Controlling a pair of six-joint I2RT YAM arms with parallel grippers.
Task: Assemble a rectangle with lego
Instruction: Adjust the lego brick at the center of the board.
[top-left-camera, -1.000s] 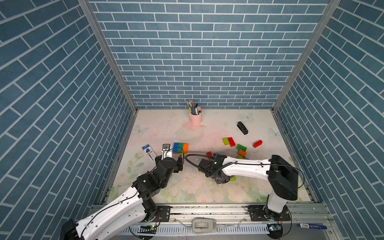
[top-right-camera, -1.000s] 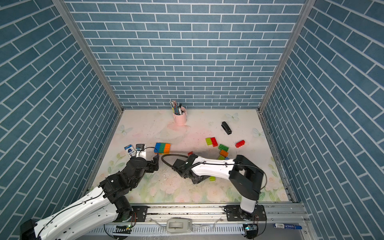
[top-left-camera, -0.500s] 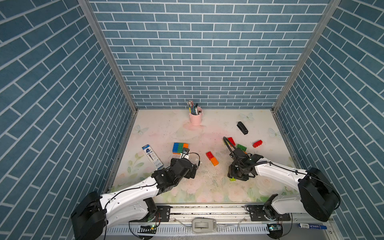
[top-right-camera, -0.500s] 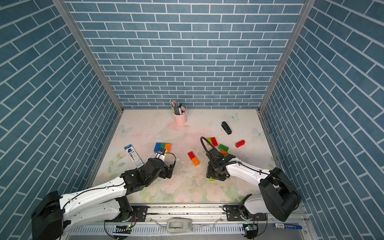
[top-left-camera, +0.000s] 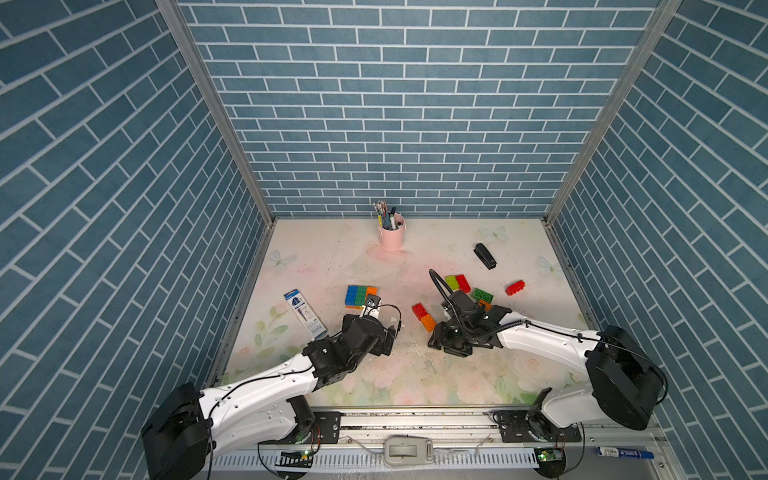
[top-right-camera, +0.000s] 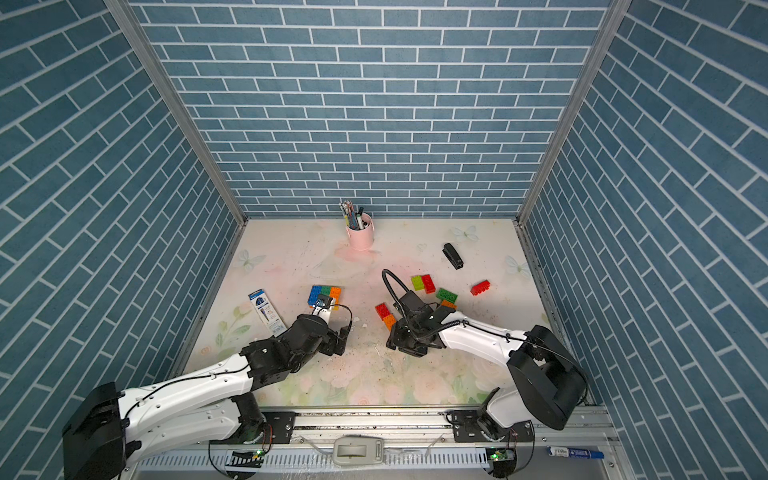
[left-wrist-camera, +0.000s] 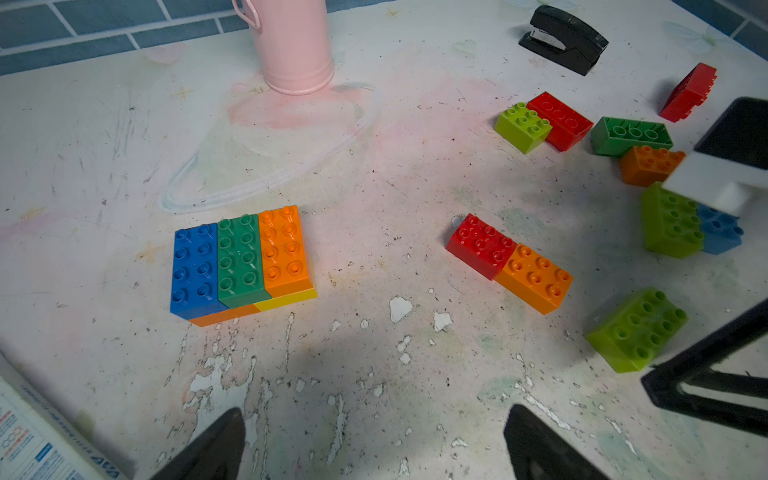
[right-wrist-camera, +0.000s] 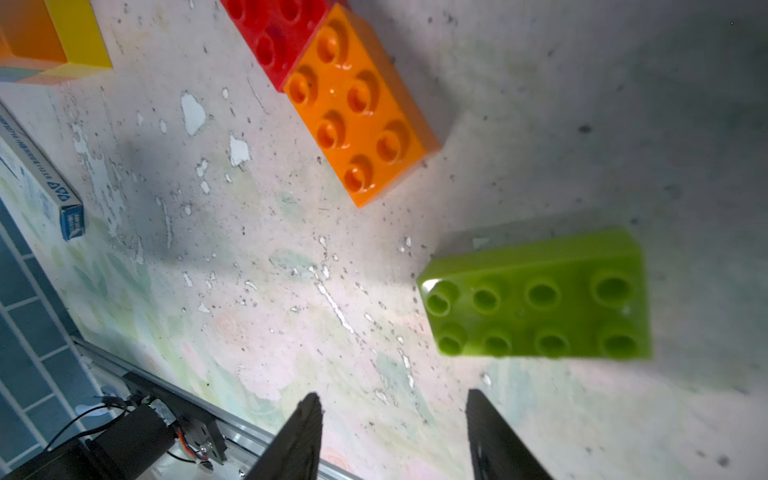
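In both top views the lego lay on the table (top-left-camera: 324, 257). A built block (top-left-camera: 360, 296) (top-right-camera: 325, 296) sat on the left arm's side, with blue, green and orange bricks side by side on top. A red and orange pair (top-left-camera: 424, 316) (top-right-camera: 385, 316) lay near the middle, between the 2 arms. More loose bricks lay on the right arm's side: a lime and red pair (top-left-camera: 457, 282), a green brick (top-left-camera: 482, 295) and a red brick (top-left-camera: 515, 287) on its own.

In the left wrist view the built block (left-wrist-camera: 241, 262) showed 2 layers. On top were 3 long bricks with 8 bumps each, and orange and yellow bricks sat under them. The green brick (left-wrist-camera: 629, 135) lay upside down. The left jaws were spread wide with nothing in them.

In the right wrist view a lime brick (right-wrist-camera: 540, 299) with 8 bumps lay flat on the table, just past the right jaws. The right jaws stood apart and held nothing. The red and orange pair (right-wrist-camera: 357, 108) lay farther off.
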